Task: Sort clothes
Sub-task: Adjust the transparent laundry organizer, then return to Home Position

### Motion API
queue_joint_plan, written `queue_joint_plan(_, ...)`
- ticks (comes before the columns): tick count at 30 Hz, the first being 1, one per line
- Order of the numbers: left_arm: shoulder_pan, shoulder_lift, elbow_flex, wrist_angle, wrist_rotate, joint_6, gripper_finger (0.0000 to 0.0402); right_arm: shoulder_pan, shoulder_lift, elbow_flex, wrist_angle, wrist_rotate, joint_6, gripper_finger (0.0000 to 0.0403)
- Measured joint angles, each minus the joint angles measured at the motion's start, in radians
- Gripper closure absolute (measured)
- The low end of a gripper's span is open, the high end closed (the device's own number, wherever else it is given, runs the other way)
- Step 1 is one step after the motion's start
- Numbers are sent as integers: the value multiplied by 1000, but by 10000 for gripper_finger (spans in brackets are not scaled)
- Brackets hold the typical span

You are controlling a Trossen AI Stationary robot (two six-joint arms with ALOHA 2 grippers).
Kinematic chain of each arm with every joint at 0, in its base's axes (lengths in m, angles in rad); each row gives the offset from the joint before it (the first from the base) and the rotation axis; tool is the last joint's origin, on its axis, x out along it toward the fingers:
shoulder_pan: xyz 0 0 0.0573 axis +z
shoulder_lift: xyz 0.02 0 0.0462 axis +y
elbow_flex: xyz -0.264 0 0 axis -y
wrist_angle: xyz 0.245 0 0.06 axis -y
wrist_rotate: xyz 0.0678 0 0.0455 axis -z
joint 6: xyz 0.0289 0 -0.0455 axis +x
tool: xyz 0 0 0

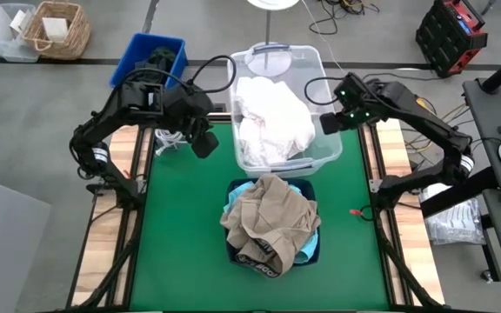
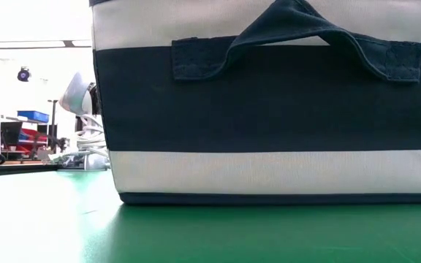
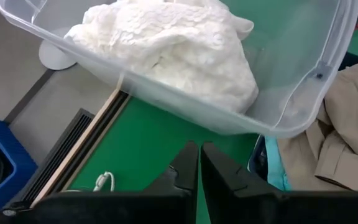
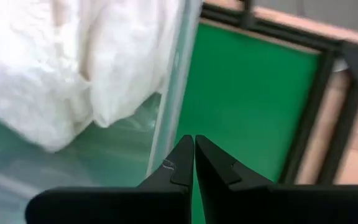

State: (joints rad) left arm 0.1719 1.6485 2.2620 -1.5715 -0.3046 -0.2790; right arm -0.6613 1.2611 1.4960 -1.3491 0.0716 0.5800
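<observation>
Hovering arms: both grippers hang above the green table [image 1: 177, 226], one on each side of the clear plastic bin [image 1: 324, 156].
Left gripper [image 1: 203, 144]: just beside the bin's left wall, above the mat; its claw is narrow, the two dark fingers [image 3: 188, 163] almost touching, with nothing between them.
Right gripper [image 1: 330, 123]: at the bin's right rim; its claw is narrow too, fingers [image 4: 183, 155] pressed nearly together and empty, with the bin wall just in front of them.
White clothes [image 1: 272, 117]: piled inside the clear plastic bin, mostly toward its left and near part; the left wrist view shows a lacy white texture [image 3: 166, 53].
Khaki garment [image 1: 272, 222]: crumpled on top of the navy fabric box [image 1: 311, 254], which sits on the mat just in front of the bin.
Teal garment [image 1: 307, 248]: peeks out beneath the khaki one at the box's edges.
Navy fabric box, low view [image 2: 269, 102]: fills most of the picture, navy and white bands with a handle.
Blue crate [image 1: 137, 56]: off the table, beyond the left arm, with dark contents.
White cable [image 3: 102, 181]: lies on the mat near the left gripper.
</observation>
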Motion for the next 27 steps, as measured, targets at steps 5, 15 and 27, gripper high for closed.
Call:
queue_joint_plan(5,0,0,0,0,-3,3,401,50,5,0,7,-30,13,394)
queue_joint_plan(15,0,-3,0,0,-25,9,402,155,35,-1,53,-52,38,394)
queue_joint_plan(27,-97,-234,-137,452,142,254,401,215,-199,-42,432,-16,-312,394)
